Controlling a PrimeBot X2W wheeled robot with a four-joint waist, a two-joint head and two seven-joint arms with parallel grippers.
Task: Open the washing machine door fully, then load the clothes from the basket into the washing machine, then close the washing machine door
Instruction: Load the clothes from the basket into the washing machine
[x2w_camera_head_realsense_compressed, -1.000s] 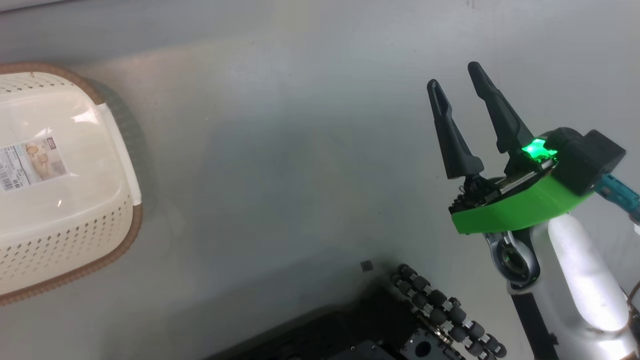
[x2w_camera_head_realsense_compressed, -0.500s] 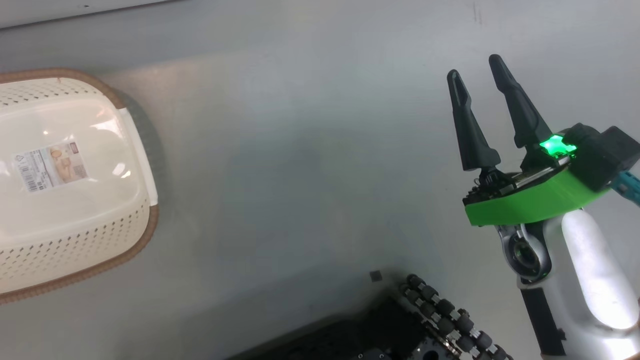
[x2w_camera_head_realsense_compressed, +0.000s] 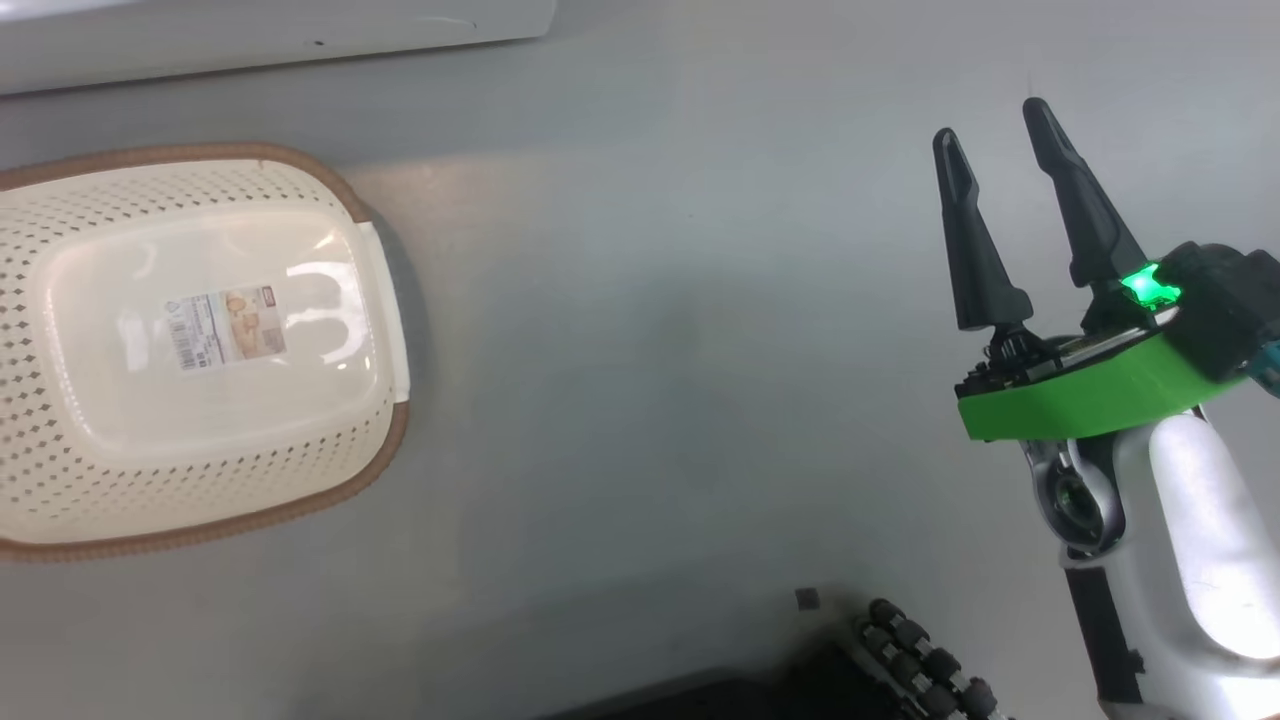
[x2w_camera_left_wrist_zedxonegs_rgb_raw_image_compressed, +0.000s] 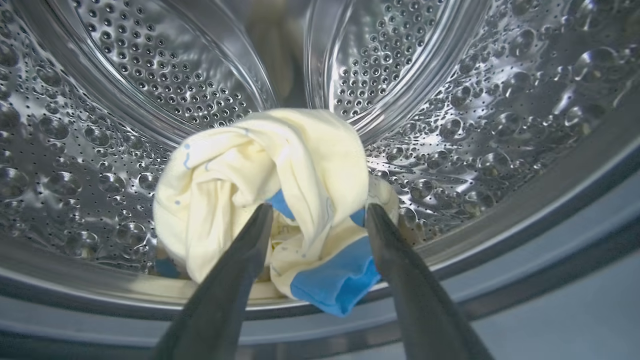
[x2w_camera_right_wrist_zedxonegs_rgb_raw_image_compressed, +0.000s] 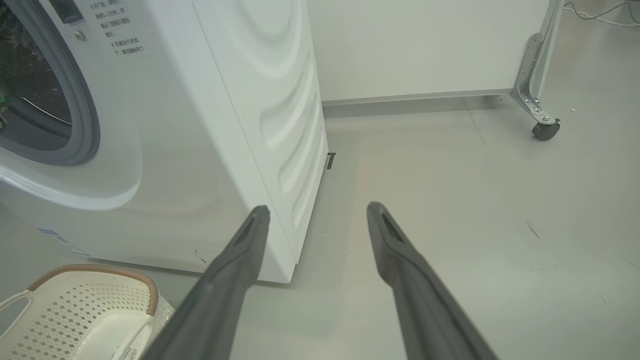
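Inside the perforated steel drum (x2w_camera_left_wrist_zedxonegs_rgb_raw_image_compressed: 475, 125), seen from the left wrist, the clothes (x2w_camera_left_wrist_zedxonegs_rgb_raw_image_compressed: 300, 165) lie as one crumpled cream-yellow bundle against the drum's front lip. A bright blue cuff (x2w_camera_left_wrist_zedxonegs_rgb_raw_image_compressed: 335, 280) droops over the rim toward the camera. The left gripper (x2w_camera_left_wrist_zedxonegs_rgb_raw_image_compressed: 317, 210) has its two dark fingers spread wide, one on either side of the bundle's lower part. The tips sit close to the fabric. Whether they brush it I cannot tell, but they do not pinch it. From the right wrist, the white washing machine (x2w_camera_right_wrist_zedxonegs_rgb_raw_image_compressed: 210, 125) stands at the left with its ribbed side panel turned to the camera, and the grey gasket (x2w_camera_right_wrist_zedxonegs_rgb_raw_image_compressed: 87, 125) rings the dark mouth on its front. The basket (x2w_camera_right_wrist_zedxonegs_rgb_raw_image_compressed: 145, 290) sits on the grey floor (x2w_camera_right_wrist_zedxonegs_rgb_raw_image_compressed: 475, 225) just before the machine's lower front. From the head, the basket's pale bottom shows with a label sticker (x2w_camera_head_realsense_compressed: 225, 325) near its middle, inside perforated walls and a brown woven-look rim. The right gripper (x2w_camera_head_realsense_compressed: 990, 122) hangs over the floor at the far right of the head view, well apart from the basket. Its fingers are parted with only floor between them, and a green light (x2w_camera_head_realsense_compressed: 1145, 285) glows on the green housing behind them. A metal leg on a black caster (x2w_camera_right_wrist_zedxonegs_rgb_raw_image_compressed: 545, 131) stands by the white wall panel beyond.
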